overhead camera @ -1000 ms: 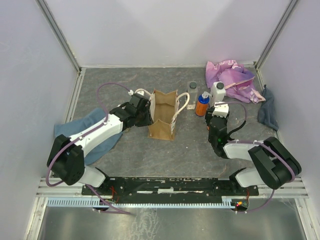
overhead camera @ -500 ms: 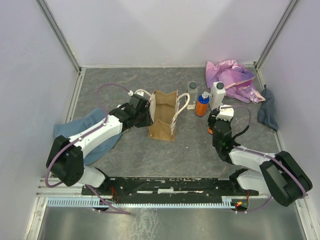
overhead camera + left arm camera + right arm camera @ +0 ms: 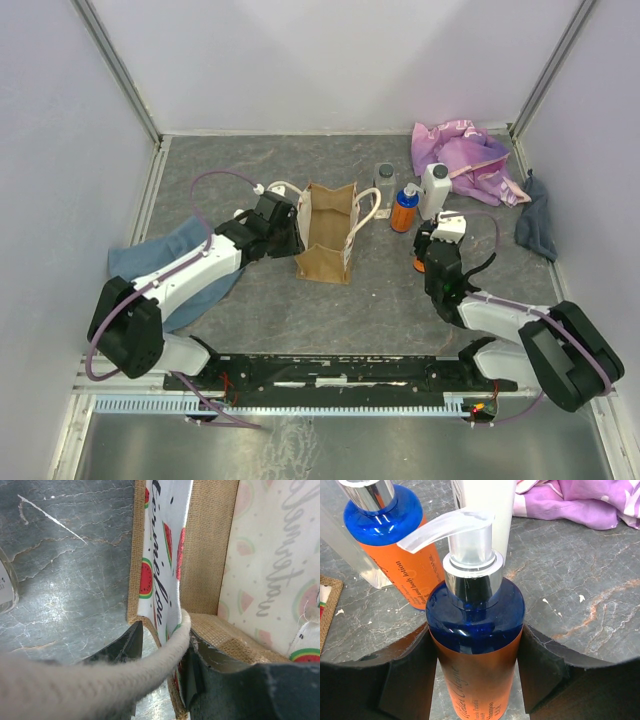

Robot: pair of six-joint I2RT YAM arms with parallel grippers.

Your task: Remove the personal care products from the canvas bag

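The canvas bag [image 3: 328,232] stands upright and open-topped at mid table. My left gripper [image 3: 291,232] is shut on the bag's left wall and cream handle [image 3: 165,647], one jaw outside and one inside the bag [image 3: 210,555]. To the right, my right gripper [image 3: 424,252] is shut on an orange pump bottle [image 3: 470,615] with a blue shoulder; its base is out of view. Behind it stand three more personal care products: an orange bottle [image 3: 403,210] with a blue top, a white bottle [image 3: 434,188] and a clear bottle [image 3: 384,180].
A purple-pink cloth [image 3: 465,158] lies crumpled at the back right corner, and a dark grey-blue cloth [image 3: 537,225] sits against the right wall. A blue cloth [image 3: 165,265] lies under my left arm. White walls enclose the table.
My right arm has barely moved, keeping the pump bottle beside the other bottles. The left gripper keeps its hold on the bag and has barely shifted.
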